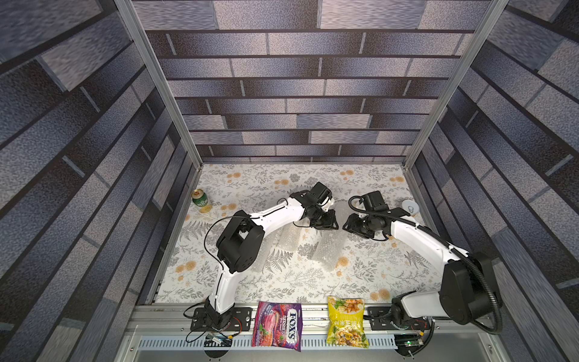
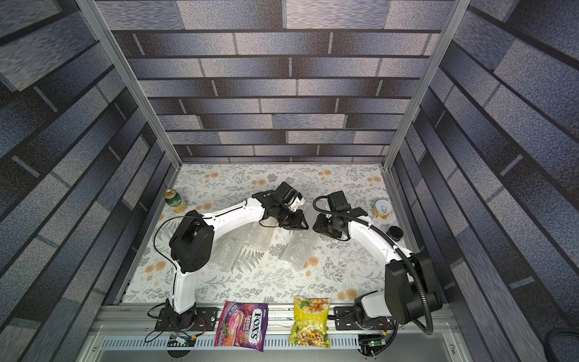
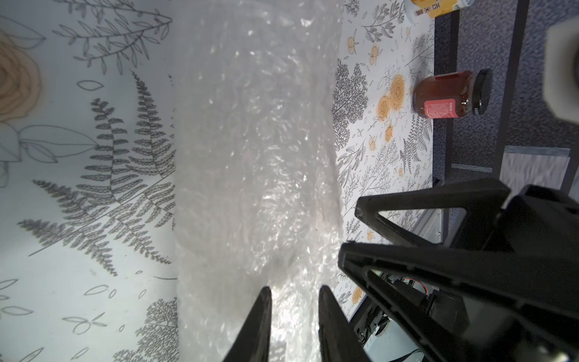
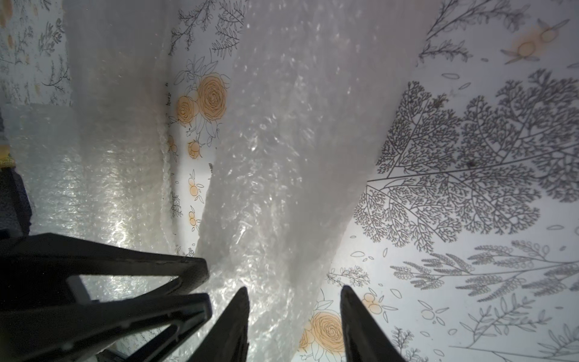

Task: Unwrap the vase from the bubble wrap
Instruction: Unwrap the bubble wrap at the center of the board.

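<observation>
Left claw (image 3: 294, 290) is part open over the bubble wrap (image 3: 257, 150). Right claw (image 4: 294, 293), just beside it, straddles the wrap with its jaws apart. The roll's long axis runs toward the arm bases.

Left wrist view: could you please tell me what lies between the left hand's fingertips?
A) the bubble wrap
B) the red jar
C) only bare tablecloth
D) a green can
A: the bubble wrap runs in between the tips of the left hand, which is part open over it, while the red jar sits well apart from both.
</observation>
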You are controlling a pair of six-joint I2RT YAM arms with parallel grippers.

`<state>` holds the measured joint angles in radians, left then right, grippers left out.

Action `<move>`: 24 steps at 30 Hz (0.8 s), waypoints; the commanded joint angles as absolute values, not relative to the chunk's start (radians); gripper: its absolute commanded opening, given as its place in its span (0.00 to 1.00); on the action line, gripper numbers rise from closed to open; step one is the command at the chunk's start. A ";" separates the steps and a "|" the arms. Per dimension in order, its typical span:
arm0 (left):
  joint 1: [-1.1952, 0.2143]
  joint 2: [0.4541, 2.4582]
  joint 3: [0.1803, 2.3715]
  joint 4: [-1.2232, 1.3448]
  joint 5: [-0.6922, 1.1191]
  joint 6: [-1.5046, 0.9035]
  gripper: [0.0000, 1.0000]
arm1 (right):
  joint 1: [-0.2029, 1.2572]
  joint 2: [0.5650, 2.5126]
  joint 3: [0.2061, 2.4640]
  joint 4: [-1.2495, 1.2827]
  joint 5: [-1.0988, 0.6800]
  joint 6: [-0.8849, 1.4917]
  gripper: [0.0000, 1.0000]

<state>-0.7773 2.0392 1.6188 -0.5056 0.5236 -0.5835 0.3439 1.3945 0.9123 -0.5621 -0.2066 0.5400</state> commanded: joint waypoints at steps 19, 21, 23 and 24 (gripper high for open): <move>-0.828 2.101 1.746 -0.725 0.476 -0.478 0.28 | 0.347 1.372 0.859 -0.550 -0.226 0.563 0.38; -0.836 2.109 1.762 -0.740 0.470 -0.472 0.28 | 0.349 1.380 0.855 -0.541 -0.231 0.567 0.38; -0.843 2.119 1.780 -0.755 0.462 -0.464 0.28 | 0.349 1.388 0.854 -0.537 -0.226 0.568 0.38; -0.844 2.123 1.786 -0.760 0.460 -0.461 0.28 | 0.351 1.391 0.856 -0.538 -0.227 0.567 0.38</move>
<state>-0.8291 2.0918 1.7576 -0.6903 0.4892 -0.4969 0.3450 1.3819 0.8658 -0.5423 -0.2195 0.5545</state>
